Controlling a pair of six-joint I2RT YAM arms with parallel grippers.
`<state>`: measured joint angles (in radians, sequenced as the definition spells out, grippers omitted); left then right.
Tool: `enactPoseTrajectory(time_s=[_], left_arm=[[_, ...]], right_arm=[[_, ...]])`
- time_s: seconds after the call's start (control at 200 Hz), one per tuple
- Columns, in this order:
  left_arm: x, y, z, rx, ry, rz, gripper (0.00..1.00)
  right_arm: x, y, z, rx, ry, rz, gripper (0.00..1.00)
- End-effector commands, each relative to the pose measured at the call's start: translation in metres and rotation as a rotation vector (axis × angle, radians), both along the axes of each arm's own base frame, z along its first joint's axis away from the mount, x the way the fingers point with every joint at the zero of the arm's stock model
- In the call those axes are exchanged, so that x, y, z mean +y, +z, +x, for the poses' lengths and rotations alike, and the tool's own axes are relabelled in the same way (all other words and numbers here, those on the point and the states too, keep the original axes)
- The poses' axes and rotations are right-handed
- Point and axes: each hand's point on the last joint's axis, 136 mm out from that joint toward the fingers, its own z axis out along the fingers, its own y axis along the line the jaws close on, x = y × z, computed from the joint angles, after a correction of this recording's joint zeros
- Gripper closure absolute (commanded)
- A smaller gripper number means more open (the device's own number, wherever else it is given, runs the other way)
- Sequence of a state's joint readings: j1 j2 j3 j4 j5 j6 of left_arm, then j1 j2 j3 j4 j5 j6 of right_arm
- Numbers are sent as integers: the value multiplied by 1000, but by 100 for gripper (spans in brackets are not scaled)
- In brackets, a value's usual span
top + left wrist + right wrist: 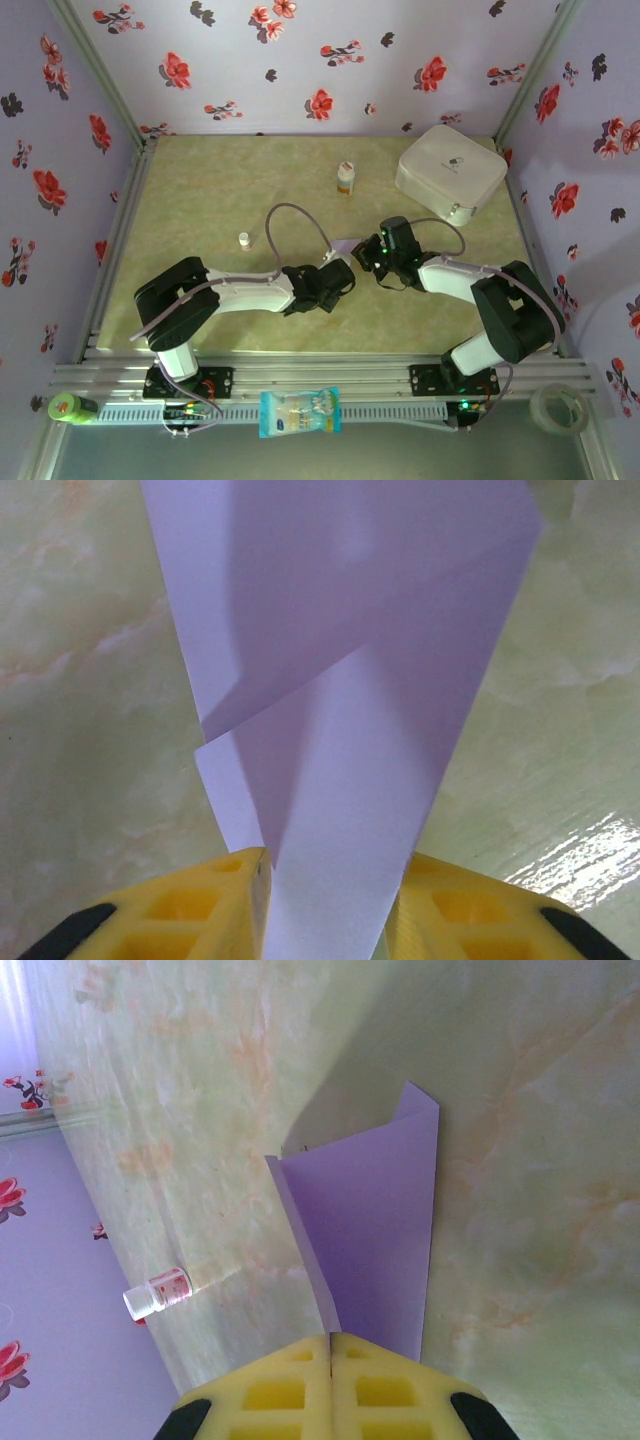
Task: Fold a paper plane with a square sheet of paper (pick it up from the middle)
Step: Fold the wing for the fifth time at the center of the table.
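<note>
Partly folded lavender paper (340,680) sits at the middle of the worktop (200,190), between both arms. The right claw (330,1340) is clenched on one end. The left claw (333,870) is parted; the paper runs lengthwise between its fingers, widening away from it.

White case (450,172); small bottle (345,178); snack packet (299,412); tape roll (556,405).

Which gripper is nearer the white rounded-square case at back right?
Right. The right gripper, pinching the folded lavender paper, lies front-left of the white rounded-square case; the left gripper sits farther left.
</note>
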<state>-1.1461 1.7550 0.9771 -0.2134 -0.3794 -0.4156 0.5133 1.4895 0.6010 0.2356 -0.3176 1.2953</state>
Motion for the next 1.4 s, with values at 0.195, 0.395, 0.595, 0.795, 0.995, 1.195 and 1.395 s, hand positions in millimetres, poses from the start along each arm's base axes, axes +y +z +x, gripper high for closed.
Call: enactPoseTrajectory(time_s=[0.195, 0.395, 0.595, 0.795, 0.995, 1.195, 1.395], left_arm=[[-4, 9, 7, -69, -4, 15, 78], [-6, 7, 7, -66, -11, 21, 85], [-4, 5, 6, -57, 5, 16, 92], [-7, 6, 5, -37, 15, -16, 96], [-18, -1, 0, 73, 24, -138, 97], [-25, -7, -2, 176, 33, -256, 98], [-26, -16, -3, 244, 42, -296, 98]], right_arm=[[-4, 4, 2, -3, -17, 19, 97], [-6, 4, 1, -6, -15, 17, 94], [-12, 9, -1, -24, 18, -26, 80], [-50, 17, -8, -54, 3, -189, 65], [-77, 29, -17, -86, -16, -290, 62], [-78, 30, -20, -91, -9, -290, 62], [-75, 28, -20, -87, 5, -278, 62]])
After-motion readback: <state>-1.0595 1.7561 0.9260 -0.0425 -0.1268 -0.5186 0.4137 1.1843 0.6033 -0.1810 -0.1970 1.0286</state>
